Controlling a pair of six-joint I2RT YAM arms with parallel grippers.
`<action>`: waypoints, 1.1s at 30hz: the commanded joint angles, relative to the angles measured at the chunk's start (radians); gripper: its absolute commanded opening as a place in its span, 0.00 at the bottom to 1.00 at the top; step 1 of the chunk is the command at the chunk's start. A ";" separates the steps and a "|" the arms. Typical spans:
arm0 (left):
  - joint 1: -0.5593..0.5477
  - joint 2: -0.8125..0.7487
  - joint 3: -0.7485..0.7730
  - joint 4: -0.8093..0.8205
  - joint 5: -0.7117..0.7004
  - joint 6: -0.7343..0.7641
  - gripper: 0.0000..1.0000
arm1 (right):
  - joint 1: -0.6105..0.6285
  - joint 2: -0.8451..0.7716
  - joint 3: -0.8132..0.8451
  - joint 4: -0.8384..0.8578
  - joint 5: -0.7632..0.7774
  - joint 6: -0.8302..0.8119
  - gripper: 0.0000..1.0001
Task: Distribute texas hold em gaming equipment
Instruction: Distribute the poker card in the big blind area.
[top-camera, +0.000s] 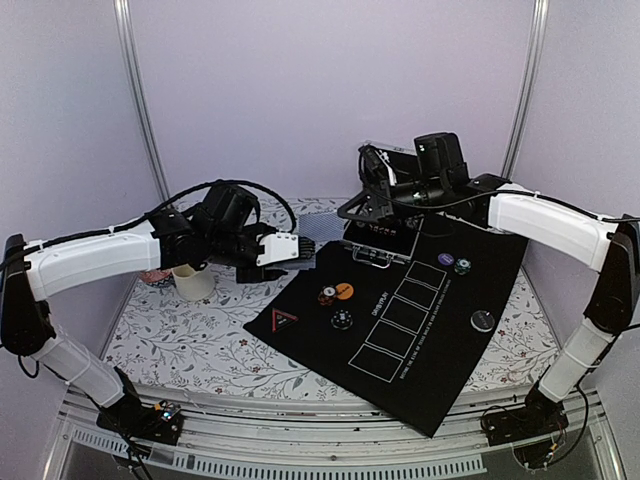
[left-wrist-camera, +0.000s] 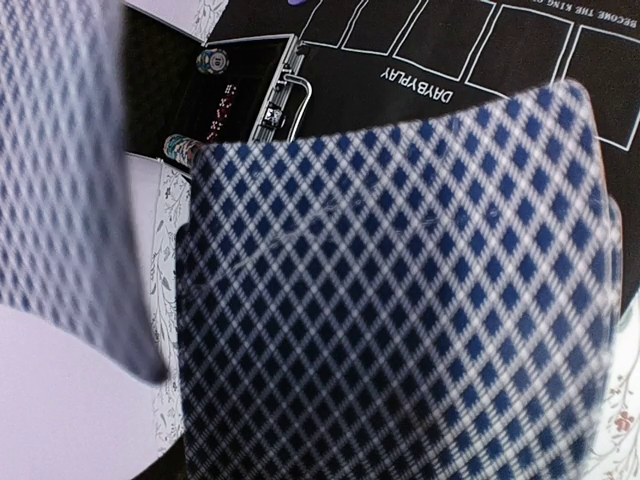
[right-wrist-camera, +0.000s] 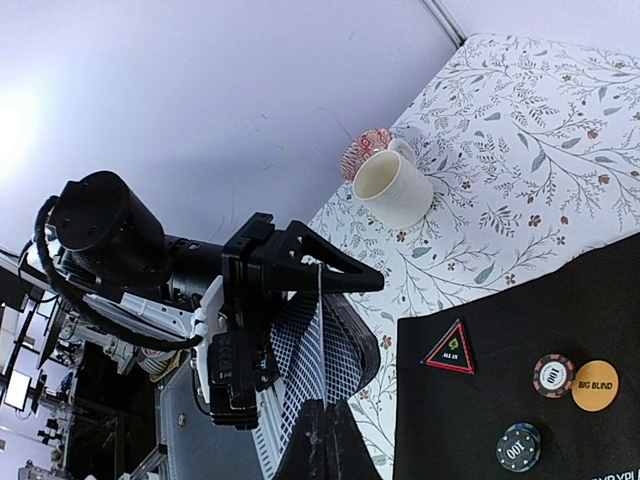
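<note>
My left gripper (top-camera: 284, 250) is part open around a deck of playing cards (right-wrist-camera: 335, 335) with blue-checked backs, held above the table's left half. In the left wrist view those card backs (left-wrist-camera: 400, 300) fill the picture and hide the fingers. My right gripper (right-wrist-camera: 328, 438) is shut on the edge of a single card (right-wrist-camera: 321, 330), seen edge-on and already lifted clear of the deck. On the black mat (top-camera: 420, 350) lie a red-striped chip (top-camera: 327, 296), an orange button (top-camera: 344, 291), a dark chip (top-camera: 342, 320), a purple disc (top-camera: 445, 259), a chip (top-camera: 462, 266) and a black disc (top-camera: 484, 320).
A cream cup (top-camera: 193, 282) stands on the floral tablecloth under the left arm, with a small patterned dish (right-wrist-camera: 366, 152) behind it. A red-edged triangular marker (top-camera: 283, 320) lies at the mat's left corner. An open chip case (top-camera: 385, 238) sits at the mat's far end.
</note>
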 joint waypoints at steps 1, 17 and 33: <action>0.014 -0.031 -0.012 0.027 0.020 -0.013 0.52 | -0.033 -0.065 -0.032 0.022 0.018 0.009 0.02; 0.007 -0.043 -0.002 0.027 0.063 -0.038 0.52 | -0.280 -0.270 -0.233 -0.007 0.040 -0.008 0.02; -0.036 -0.138 -0.094 0.091 0.118 -0.066 0.52 | -0.306 -0.253 -0.448 0.001 0.068 -0.017 0.02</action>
